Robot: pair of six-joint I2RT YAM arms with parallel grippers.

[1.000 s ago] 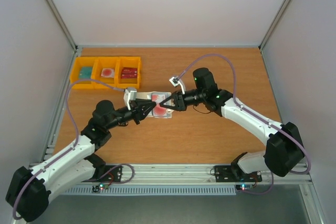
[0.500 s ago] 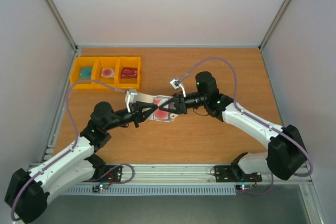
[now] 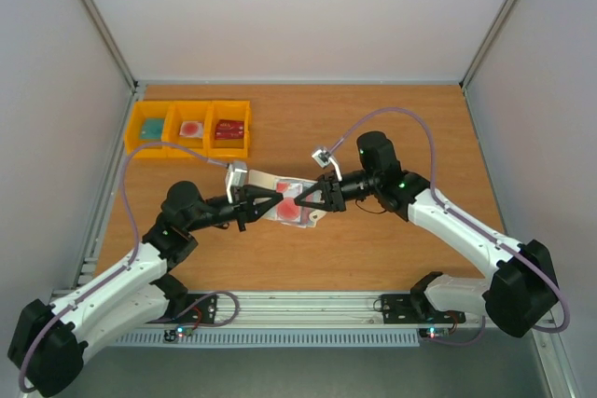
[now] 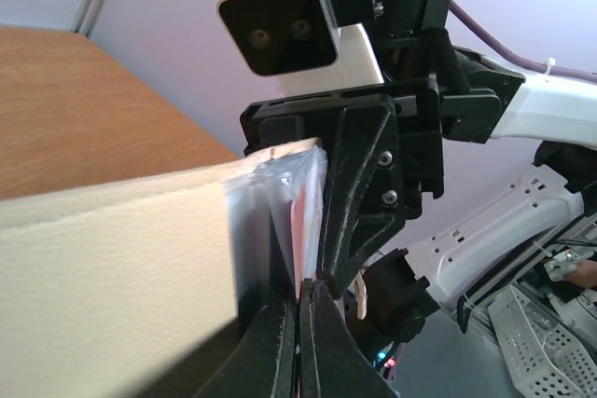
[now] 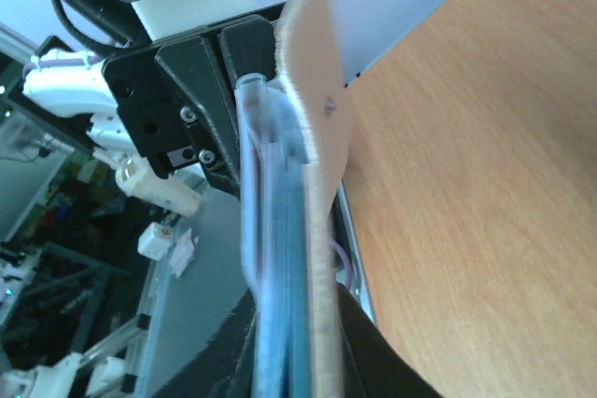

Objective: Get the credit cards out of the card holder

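The card holder [image 3: 254, 179] is held up off the table between both grippers, cream outside and pale blue inside. My left gripper [image 3: 268, 200] is shut on the thin edge of a whitish-pink credit card [image 3: 291, 204] with red marks that lies in the open holder. In the left wrist view the shut gripper [image 4: 300, 294] pinches the card's edge [image 4: 305, 216], with the cream cover [image 4: 121, 240] to its left. My right gripper [image 3: 313, 200] is shut on the holder's other side. In the right wrist view the gripper [image 5: 291, 328] clamps the cream cover [image 5: 317, 118] and the blue pockets [image 5: 280, 258].
Three yellow bins [image 3: 189, 144] stand in a row at the far left, each with a small item inside. The wooden table [image 3: 392, 240] lies below the grippers. Both arms meet near the table's middle.
Both grippers and the holder have moved a little right and toward the near edge. The right arm has drawn back to the right. The holder now lies more open between them.
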